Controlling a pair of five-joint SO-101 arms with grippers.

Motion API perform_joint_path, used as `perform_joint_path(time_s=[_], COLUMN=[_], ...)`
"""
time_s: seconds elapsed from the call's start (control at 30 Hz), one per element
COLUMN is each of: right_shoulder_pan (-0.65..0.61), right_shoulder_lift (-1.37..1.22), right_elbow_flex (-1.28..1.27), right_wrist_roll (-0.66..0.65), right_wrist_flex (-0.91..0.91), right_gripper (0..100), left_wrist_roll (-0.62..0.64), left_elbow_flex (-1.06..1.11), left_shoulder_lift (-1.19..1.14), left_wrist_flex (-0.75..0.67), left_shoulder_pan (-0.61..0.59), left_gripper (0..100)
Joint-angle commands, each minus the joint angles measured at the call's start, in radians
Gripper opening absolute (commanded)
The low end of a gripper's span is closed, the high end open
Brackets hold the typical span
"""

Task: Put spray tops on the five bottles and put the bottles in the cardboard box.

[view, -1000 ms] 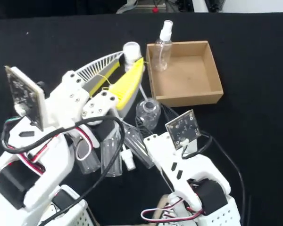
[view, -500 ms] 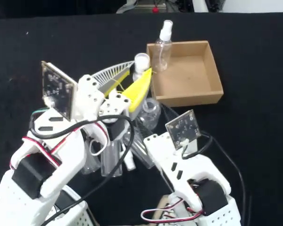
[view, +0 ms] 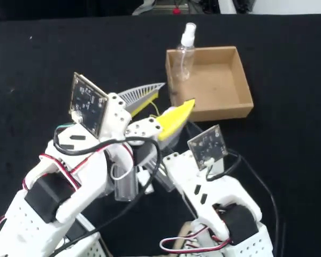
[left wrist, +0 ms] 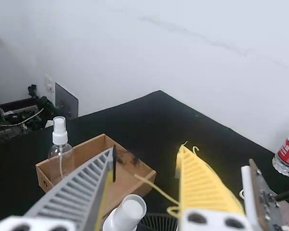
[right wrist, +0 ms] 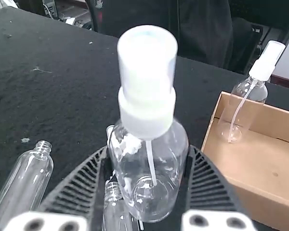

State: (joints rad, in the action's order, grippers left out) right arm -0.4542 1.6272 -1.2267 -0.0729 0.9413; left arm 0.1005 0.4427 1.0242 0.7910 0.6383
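Black table first, with the cardboard box sitting toward its far edge. One finished bottle already stands upright in the box's far left corner. Our right tool is pinching a clear bottle by the body near the table's middle, upright, we reckon so the neck faces up for capping. The left tool hangs above it, fingers spread wide either side of the white spray top. It looks like it's not touching, but we can't swear to that. A bare bottle lies on the table alongside, waiting its turn.
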Motion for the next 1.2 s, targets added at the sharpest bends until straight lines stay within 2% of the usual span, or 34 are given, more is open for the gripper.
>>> perform_joint_path(time_s=[0.0,0.1,0.23,0.33,0.47,0.63,0.83,0.97,1.1,1.17], right_shoulder_pan=[-0.003,0.104,0.328,0.422,0.505,0.595,0.565,0.563,0.563,0.565], right_shoulder_lift=[0.012,0.001,-0.019,-0.128,-0.418,-0.773,-1.104,-1.307,-1.521,-1.604], right_elbow_flex=[0.016,0.101,0.229,0.305,0.443,0.575,0.619,0.688,0.786,0.832], right_wrist_roll=[-0.009,-0.009,-0.002,-0.002,-0.002,-0.005,-0.002,0.000,0.005,0.052], right_wrist_flex=[-0.011,0.035,0.078,0.064,-0.003,-0.201,-0.488,-0.635,-0.740,-0.779], right_gripper=[13.4,13.4,13.4,13.4,13.4,13.4,13.4,13.3,13.3,13.3], left_wrist_roll=[-0.009,-0.009,-0.002,-0.002,-0.005,-0.002,0.000,0.000,0.000,0.000], left_elbow_flex=[-0.058,-0.124,-0.163,-0.087,0.104,0.344,0.585,0.659,0.673,0.673], left_shoulder_lift=[0.023,0.023,0.023,0.023,0.023,0.023,0.023,0.023,0.023,0.023], left_wrist_flex=[0.049,0.130,0.292,0.385,0.387,0.195,-0.025,-0.094,-0.104,-0.104], left_shoulder_pan=[-0.005,-0.116,-0.349,-0.470,-0.588,-0.665,-0.642,-0.644,-0.642,-0.642], left_gripper=[21,21,21,21,21,21,21,21,21,21])
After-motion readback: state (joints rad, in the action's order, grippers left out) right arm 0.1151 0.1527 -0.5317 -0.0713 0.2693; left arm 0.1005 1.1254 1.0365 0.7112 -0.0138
